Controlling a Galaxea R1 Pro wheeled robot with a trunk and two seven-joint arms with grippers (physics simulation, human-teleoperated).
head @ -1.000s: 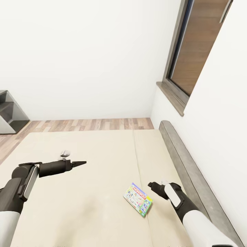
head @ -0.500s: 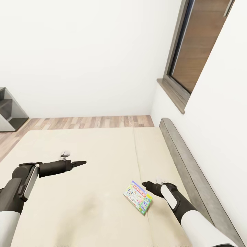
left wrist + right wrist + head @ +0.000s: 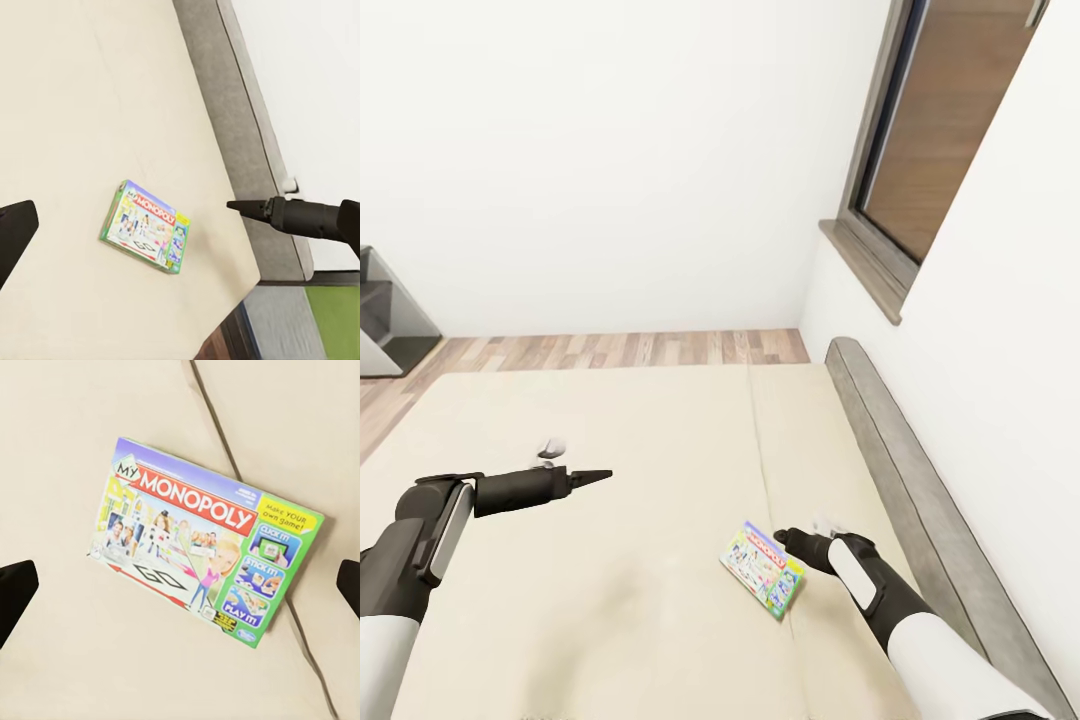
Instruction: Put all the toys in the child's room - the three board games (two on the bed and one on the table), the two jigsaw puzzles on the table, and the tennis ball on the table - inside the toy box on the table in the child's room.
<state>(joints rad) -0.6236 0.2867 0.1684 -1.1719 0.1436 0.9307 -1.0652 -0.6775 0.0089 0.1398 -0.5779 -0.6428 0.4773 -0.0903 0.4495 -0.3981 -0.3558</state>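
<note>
- Bed (image 3: 610, 620): a wide cream mattress surface with a seam running along its length near the right side; a thin grey frame (image 3: 900, 470) is seen along the right edge, against the white wall.
- Board game (image 3: 762, 568): a flat rectangular box with a white-green cover, its "My Monopoly" title readable in the right wrist view (image 3: 202, 536); it is laid flat on the mattress, close to the bed's right edge and across the seam, turned askew to the frame. In the left wrist view (image 3: 146, 226) it is seen near the mattress edge.
- Right gripper (image 3: 784, 540): held just beside the game box, at its side nearer the grey frame, low over the mattress; whether the box is touched cannot be told. In the right wrist view its two dark fingertips (image 3: 15, 592) are seen spread wide apart on either side of the box, with nothing between them gripped.
- Left gripper (image 3: 600, 474): held out over the middle of the mattress, well apart from the game box; from the head view its fingers appear drawn to a thin point, yet in the left wrist view two dark fingertips are seen wide apart at the picture's side borders, so it is open.
- Window (image 3: 950, 130): a tall narrow opening with a grey sill, set in the wall above the frame.
- Floor (image 3: 620, 350): wood planks, seen beyond the far edge of the bed.
</note>
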